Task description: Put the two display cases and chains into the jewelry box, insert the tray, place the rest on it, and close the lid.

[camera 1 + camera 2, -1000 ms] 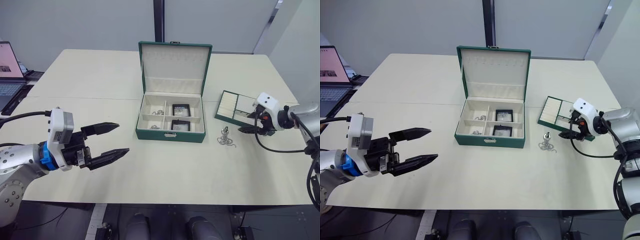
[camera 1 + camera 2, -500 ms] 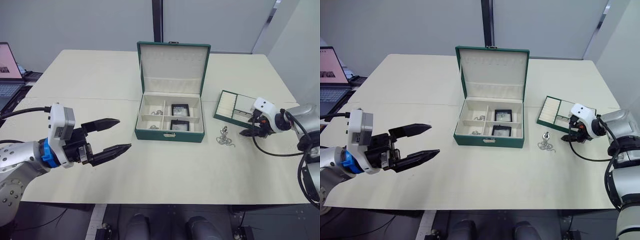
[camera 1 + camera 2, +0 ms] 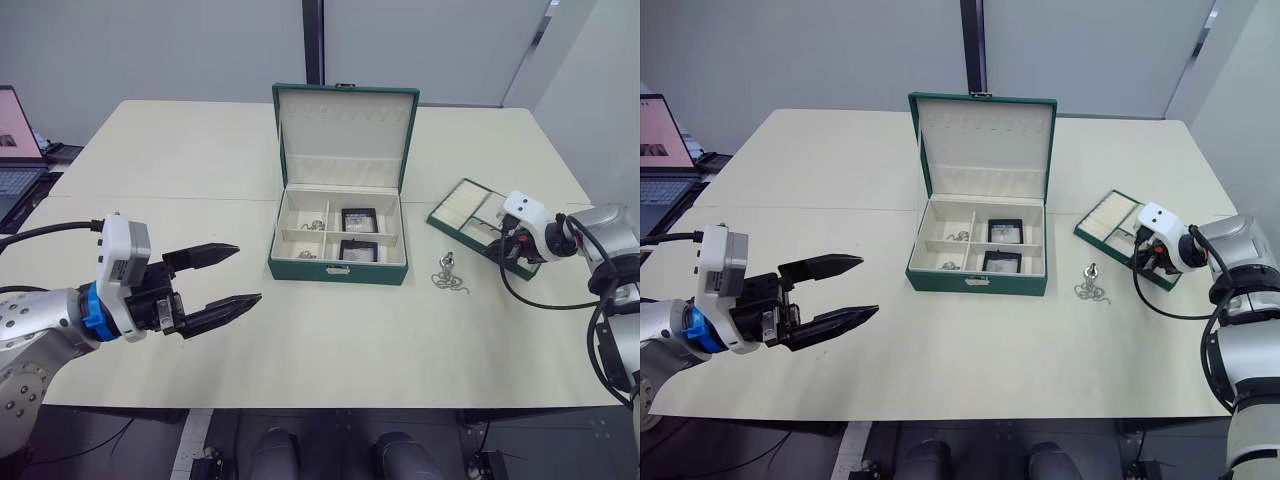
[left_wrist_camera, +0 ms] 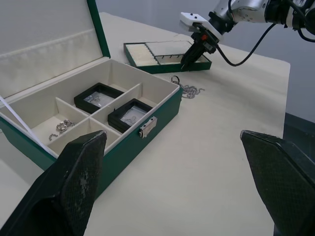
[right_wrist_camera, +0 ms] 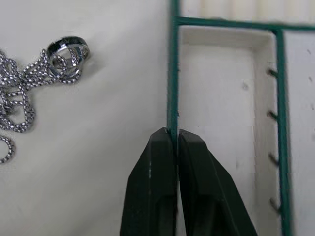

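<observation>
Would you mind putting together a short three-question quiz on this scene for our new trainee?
1. True or false: the jewelry box lid is open.
2. What does the right claw grip? A) the chain with ring B) the tray wall C) a display case
3. How many black display cases sit inside the box?

The left claw hovers open, apart from everything.

Key: 1 true; 2 B; 3 two.
</observation>
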`<action>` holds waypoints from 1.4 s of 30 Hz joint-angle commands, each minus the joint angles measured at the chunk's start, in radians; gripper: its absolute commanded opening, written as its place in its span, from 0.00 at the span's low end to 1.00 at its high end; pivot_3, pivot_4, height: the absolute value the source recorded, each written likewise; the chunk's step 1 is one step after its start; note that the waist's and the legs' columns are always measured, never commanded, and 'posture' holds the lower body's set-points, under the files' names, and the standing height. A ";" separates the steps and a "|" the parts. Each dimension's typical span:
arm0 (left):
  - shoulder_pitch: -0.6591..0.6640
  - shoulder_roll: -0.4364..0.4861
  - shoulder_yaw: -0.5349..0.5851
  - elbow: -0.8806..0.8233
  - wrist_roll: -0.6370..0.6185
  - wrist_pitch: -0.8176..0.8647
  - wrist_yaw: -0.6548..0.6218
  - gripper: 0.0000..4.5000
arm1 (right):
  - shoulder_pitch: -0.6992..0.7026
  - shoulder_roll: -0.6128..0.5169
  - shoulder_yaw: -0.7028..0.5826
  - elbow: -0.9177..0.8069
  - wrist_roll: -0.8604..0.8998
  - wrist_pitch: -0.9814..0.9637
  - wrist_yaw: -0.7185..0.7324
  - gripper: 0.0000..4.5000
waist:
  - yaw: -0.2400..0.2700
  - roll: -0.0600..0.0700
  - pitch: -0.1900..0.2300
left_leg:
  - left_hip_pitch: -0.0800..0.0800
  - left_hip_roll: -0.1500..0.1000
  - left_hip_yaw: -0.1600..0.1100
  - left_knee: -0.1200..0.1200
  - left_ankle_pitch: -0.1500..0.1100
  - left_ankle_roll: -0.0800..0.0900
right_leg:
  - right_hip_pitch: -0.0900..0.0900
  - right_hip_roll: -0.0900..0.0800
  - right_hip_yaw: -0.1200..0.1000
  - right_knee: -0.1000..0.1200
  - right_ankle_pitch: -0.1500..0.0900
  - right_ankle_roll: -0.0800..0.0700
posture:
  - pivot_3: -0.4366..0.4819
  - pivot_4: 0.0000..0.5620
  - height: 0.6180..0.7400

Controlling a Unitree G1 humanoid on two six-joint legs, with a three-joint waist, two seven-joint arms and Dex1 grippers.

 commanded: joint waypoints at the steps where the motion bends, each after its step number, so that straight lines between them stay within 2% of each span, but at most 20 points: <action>1: 0.005 0.006 0.036 -0.006 0.006 -0.024 -0.016 1.00 | -0.033 -0.011 -0.026 0.003 -0.007 -0.007 -0.002 0.00 | 0.000 0.000 0.000 | 0.000 0.000 0.000 0.000 0.000 0.000 | 0.000 0.000 0.000 0.000 0.000 0.000 | 0.48 0.27 1.00; 7: 0.021 0.003 0.040 -0.003 0.014 -0.034 -0.029 1.00 | -0.033 -0.009 -0.036 0.004 -0.001 -0.005 -0.005 0.00 | 0.000 0.000 0.000 | 0.000 0.000 0.000 0.000 0.000 0.000 | 0.000 0.000 0.000 0.000 0.000 0.000 | 0.48 0.27 1.00; 12: 0.039 0.007 0.083 0.021 -0.009 -0.026 -0.051 1.00 | -0.028 -0.070 -0.036 -0.115 -0.003 0.027 0.042 0.00 | 0.000 0.004 0.002 | 0.000 0.000 0.000 0.000 0.000 0.000 | 0.000 0.000 0.000 0.000 0.000 0.000 | 0.48 0.27 1.00; 15: 0.055 0.013 0.111 0.043 -0.006 -0.026 -0.071 1.00 | 0.029 -0.146 -0.041 -0.352 0.009 0.130 0.123 0.00 | 0.004 0.009 0.005 | 0.000 0.000 0.001 0.000 0.000 0.000 | -0.001 -0.001 0.000 0.000 0.000 0.000 | 0.48 0.27 1.00; 18: 0.050 0.014 0.114 0.066 -0.001 -0.030 -0.082 1.00 | 0.135 -0.225 -0.062 -0.666 0.062 0.293 0.205 0.00 | 0.009 0.010 0.005 | 0.000 0.000 0.000 0.000 0.000 0.000 | -0.001 0.000 -0.001 0.000 0.000 0.000 | 0.48 0.27 1.00; 21: 0.042 0.014 0.105 0.091 0.016 -0.042 -0.098 1.00 | 0.205 -0.270 -0.089 -0.902 0.114 0.434 0.237 0.00 | 0.010 0.010 0.005 | 0.000 0.000 -0.001 -0.001 0.000 0.000 | 0.000 0.000 -0.001 0.000 0.000 0.000 | 0.48 0.27 1.00; 28: 0.011 0.019 0.091 0.141 0.046 -0.059 -0.127 1.00 | 0.188 -0.296 -0.073 -1.243 0.220 0.721 0.264 0.00 | 0.006 0.010 0.006 | -0.001 0.000 -0.001 -0.001 -0.001 0.001 | -0.002 0.000 -0.001 0.001 0.000 0.000 | 0.48 0.27 1.00; 33: 0.002 0.019 0.093 0.135 0.048 -0.050 -0.122 1.00 | 0.091 -0.247 -0.002 -1.340 0.282 0.848 0.249 0.00 | 0.005 0.010 0.006 | -0.001 0.000 -0.001 -0.001 -0.001 0.002 | -0.002 0.000 0.000 0.001 0.000 0.000 | 0.48 0.27 1.00; 42: 0.032 0.014 0.140 0.095 0.030 -0.024 -0.089 1.00 | -0.049 -0.100 0.176 -1.281 0.266 0.803 0.215 0.00 | 0.002 0.010 0.006 | -0.001 0.000 -0.001 -0.001 -0.002 0.004 | -0.004 0.000 -0.001 0.001 0.000 0.000 | 0.48 0.27 1.00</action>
